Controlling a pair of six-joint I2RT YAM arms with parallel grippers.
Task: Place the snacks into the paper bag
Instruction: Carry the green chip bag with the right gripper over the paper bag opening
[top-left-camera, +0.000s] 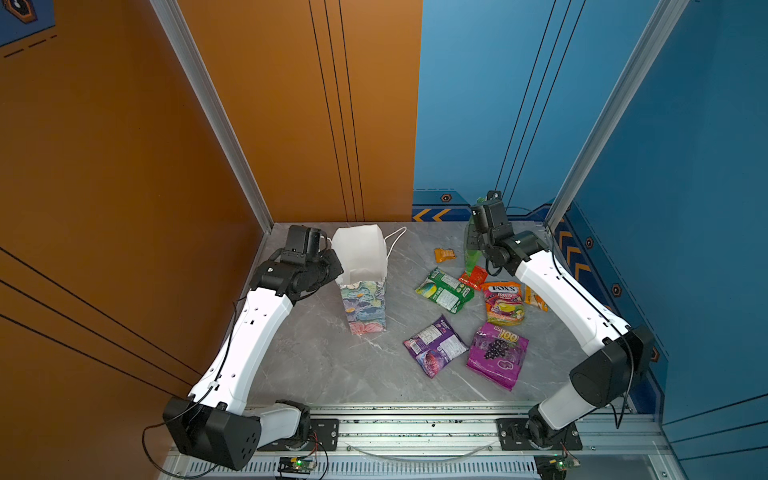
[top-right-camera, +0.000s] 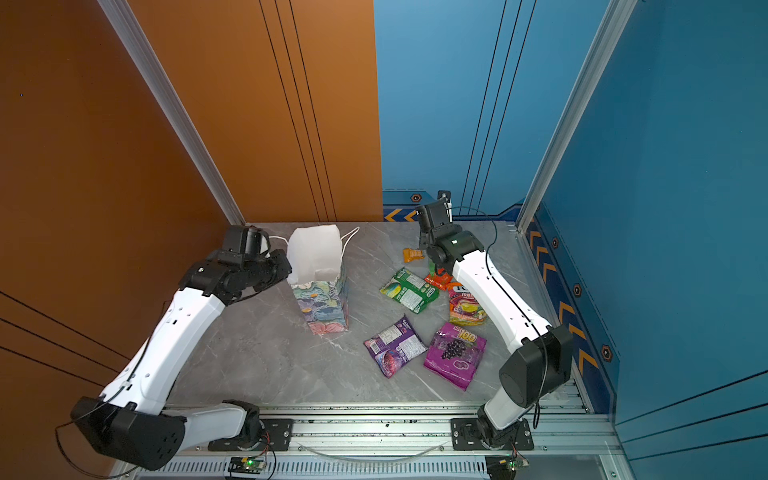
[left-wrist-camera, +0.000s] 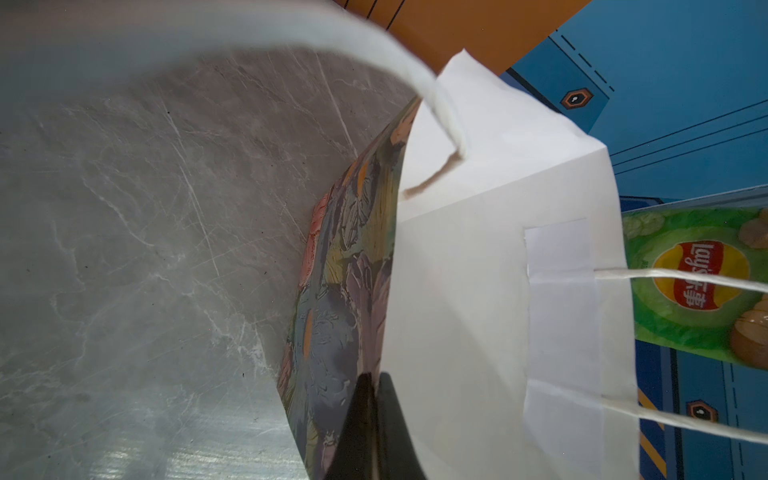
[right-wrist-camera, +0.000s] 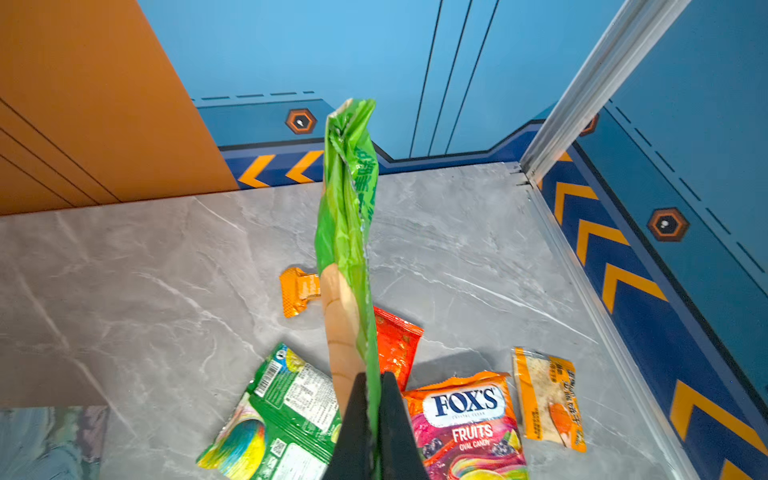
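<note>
The left gripper (left-wrist-camera: 375, 419) was clamped on the paper bag (left-wrist-camera: 457, 299). Its two black fingers (left-wrist-camera: 357, 415) pinched the near wall at the rim, one on the floral outside and one on the white inside. From that grip the wall bowed away, and the bag stood upright on the grey marble table (top-left-camera: 316, 365) with its mouth open. A white cord handle (left-wrist-camera: 685, 279) ran out from the wall across from these jaws. Beyond that wall, level with the rim, a green Lay's packet (left-wrist-camera: 698, 286) showed.

The right gripper (right-wrist-camera: 376, 415) was closed on that green Lay's packet (right-wrist-camera: 345, 216), gripping it by one edge. The packet stood out straight ahead of the jaws, crumpled and narrow, raised off the table.

The other snacks lay loose on the table below these jaws:
- A Fox's fruits packet (right-wrist-camera: 469, 424) lay just to one side.
- A green rainbow packet (right-wrist-camera: 282, 415) lay just to the other side.
- A red packet (right-wrist-camera: 397, 345) lay a little ahead, partly hidden behind the held one.
- A small orange packet (right-wrist-camera: 297, 291) lay farther ahead.
- A yellow-orange packet (right-wrist-camera: 548, 399) lay out past the Fox's one, toward the side wall.
- Behind the jaws, toward the arm's base, a purple packet (top-left-camera: 434, 345) and a magenta grape packet (top-left-camera: 498, 355) lay side by side, seen in both top views.

The bag stood well apart from the right jaws, across the table, with every loose packet outside it
</note>
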